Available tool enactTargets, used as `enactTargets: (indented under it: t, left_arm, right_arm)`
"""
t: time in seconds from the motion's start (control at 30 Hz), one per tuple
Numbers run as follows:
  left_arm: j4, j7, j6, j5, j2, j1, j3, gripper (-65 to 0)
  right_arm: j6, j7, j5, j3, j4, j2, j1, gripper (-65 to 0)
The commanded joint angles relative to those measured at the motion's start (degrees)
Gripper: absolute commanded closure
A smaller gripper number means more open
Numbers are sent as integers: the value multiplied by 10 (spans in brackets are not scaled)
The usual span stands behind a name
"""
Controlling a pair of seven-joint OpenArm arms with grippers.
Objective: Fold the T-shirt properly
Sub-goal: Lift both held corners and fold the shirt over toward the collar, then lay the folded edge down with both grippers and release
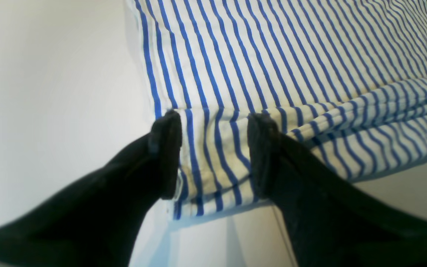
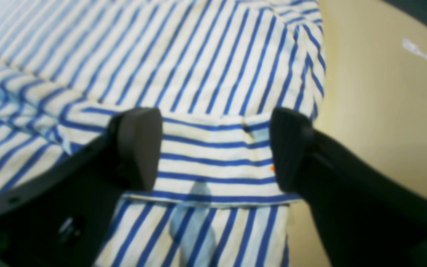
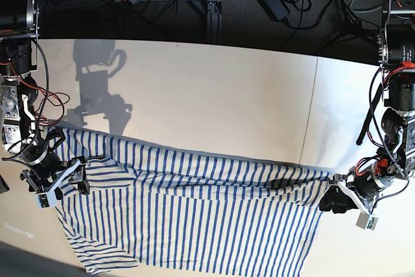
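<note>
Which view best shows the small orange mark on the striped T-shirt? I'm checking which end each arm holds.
The right wrist view: the small orange mark sits on the sleeve hem of the white, blue-striped T-shirt, between the open fingers of the right gripper. The left wrist and base views show only stripes, no mark.

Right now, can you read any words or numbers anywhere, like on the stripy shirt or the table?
No text can be read.
A pale marking on the table, seen by the right wrist camera: too blurred to read.
The same faint marking in the base view: too small to read.
The T-shirt: stripes only, no print or label showing.
</note>
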Motion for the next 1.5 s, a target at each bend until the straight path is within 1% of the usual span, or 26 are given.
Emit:
enactTargets:
  t: [0.0,0.03,0.07,0.1,0.13,0.2,0.23,0.27,0.37,0.43,0.67,0.8,0.9,0.97,1.13,1.23,1.33,1.43,1.47]
  left_arm:
    - [10,-13,-6,-14,-7,-20,-4,-316]
    - [10,-13,-6,-16,-5,-20,-4,-313]
    - [10,-13,-6,-15,-3,-20,-4,-288]
    - [10,-12,-6,-13,-1,-20,-4,-237]
    - [10,-10,-6,-9,3,-20,-4,-176]
    - [10,-5,-6,5,14,-20,-4,-68]
    - [10,4,-6,5,21,-20,-4,-24]
    - [10,14,-6,5,28,-20,-4,0]
    - [10,28,-6,9,49,-20,-4,0]
    - [10,26,-6,31,58,-20,-4,0]
    - [-12,23,2,108,68,-20,-4,0]
    - [-52,23,42,156,87,-20,-4,0]
    - [-67,13,69,197,98,-20,-4,0]
    - [-67,17,83,213,99,-18,-4,0]
    - [-67,46,87,225,92,-16,-4,0]
    - [-58,53,87,225,86,-15,-4,0]
    - [-36,81,86,225,83,-9,-4,0]
    - [6,109,67,208,80,14,-4,0]
    - [20,113,65,197,76,24,-4,0]
  right_arm:
    - [17,15,7,6,10,10,14,-445]
    - [17,15,7,6,10,10,14,-443]
    - [17,15,7,6,10,10,14,-414]
    - [17,14,7,6,10,10,14,-348]
    - [17,13,7,6,9,10,14,-251]
    - [17,3,6,6,9,10,14,-17]
    - [17,-3,4,6,9,10,14,0]
    - [17,-10,-3,6,9,10,14,0]
    - [11,-14,-4,7,1,9,14,0]
    - [10,-13,-5,7,-14,9,14,0]
    - [9,-13,-4,6,-97,9,14,0]
    - [9,-15,-3,6,-129,9,12,0]
    - [9,-16,1,6,-135,9,10,0]
    - [9,-29,16,6,-135,9,9,0]
    - [9,-74,44,6,-134,9,1,0]
    - [9,-85,50,6,-133,10,1,0]
    - [9,-112,61,7,-133,13,0,0]
    - [9,-127,99,9,-120,25,-20,0]
    - [11,-127,101,13,-109,27,-30,0]
